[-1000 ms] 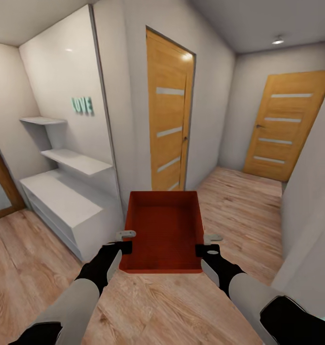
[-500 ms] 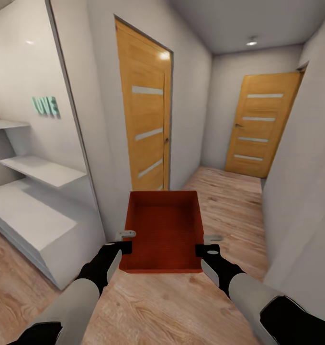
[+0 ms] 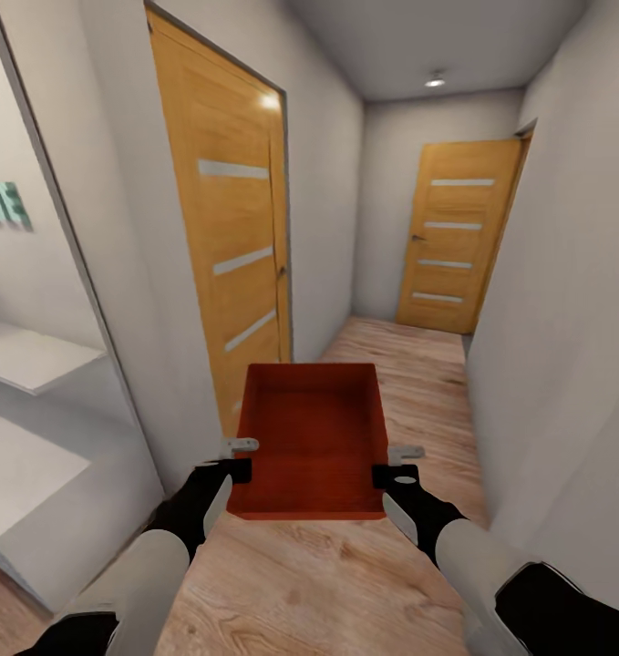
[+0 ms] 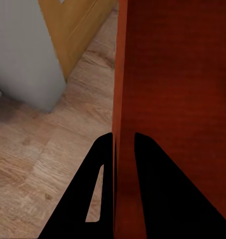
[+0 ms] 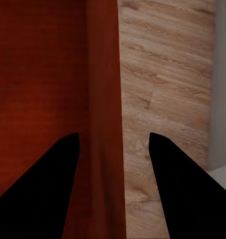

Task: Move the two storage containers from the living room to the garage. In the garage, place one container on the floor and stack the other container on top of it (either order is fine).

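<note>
Orange-red storage container (image 3: 312,437) carried above wood-plank floor (image 3: 409,364); left gripper (image 3: 239,458) jaws clamped on its left wall, right gripper (image 3: 397,464) jaws astride the right wall, grip unclear.

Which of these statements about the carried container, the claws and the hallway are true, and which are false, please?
1. The storage container is empty. True.
2. Only one claw holds it. False: the left claw grips its left wall and the right claw its right wall.
3. Both orange doors are closed. False: the near door is closed, but the far door stands open.
4. The floor is grey concrete. False: the floor is light wood planks.
</note>
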Robot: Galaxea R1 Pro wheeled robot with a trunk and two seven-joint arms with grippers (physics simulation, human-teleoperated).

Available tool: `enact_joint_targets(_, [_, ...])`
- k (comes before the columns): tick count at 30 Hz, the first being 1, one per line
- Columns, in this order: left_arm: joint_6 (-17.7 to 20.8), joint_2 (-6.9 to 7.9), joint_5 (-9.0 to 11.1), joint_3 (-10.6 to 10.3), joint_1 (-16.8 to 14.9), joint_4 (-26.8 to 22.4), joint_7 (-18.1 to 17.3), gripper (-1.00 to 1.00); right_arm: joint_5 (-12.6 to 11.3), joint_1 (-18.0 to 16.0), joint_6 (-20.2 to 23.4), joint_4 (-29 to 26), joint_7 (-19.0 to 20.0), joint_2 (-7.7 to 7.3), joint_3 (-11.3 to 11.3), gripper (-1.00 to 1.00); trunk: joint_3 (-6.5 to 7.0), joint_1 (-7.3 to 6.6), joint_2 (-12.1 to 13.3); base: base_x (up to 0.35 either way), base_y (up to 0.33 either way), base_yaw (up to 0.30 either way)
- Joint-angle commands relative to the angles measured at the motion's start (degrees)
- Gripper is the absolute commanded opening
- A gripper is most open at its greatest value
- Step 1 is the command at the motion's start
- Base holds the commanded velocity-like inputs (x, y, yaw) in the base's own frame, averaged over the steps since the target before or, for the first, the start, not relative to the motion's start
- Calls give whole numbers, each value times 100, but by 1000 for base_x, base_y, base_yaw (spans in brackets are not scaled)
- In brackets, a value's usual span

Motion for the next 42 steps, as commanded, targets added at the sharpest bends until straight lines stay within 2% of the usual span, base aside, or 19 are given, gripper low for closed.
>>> enact_joint_targets(1, [32, -62, 86, 75, -8, -22, 5, -100, -1, -2, 34, 6, -68, -1, 50, -100, -13, 7, -13, 322, 0, -227])
enact_joint_targets(16, [32, -69, 86, 75, -9, -22, 5, -100, -1, -2, 34, 6, -68, -1, 48, -100, -13, 7, -13, 322, 0, -210])
enact_joint_targets(42, [32, -71, 86, 75, -7, -22, 5, -100, -1, -2, 34, 6, -68, -1, 51, -100, -13, 7, -13, 322, 0, -6])
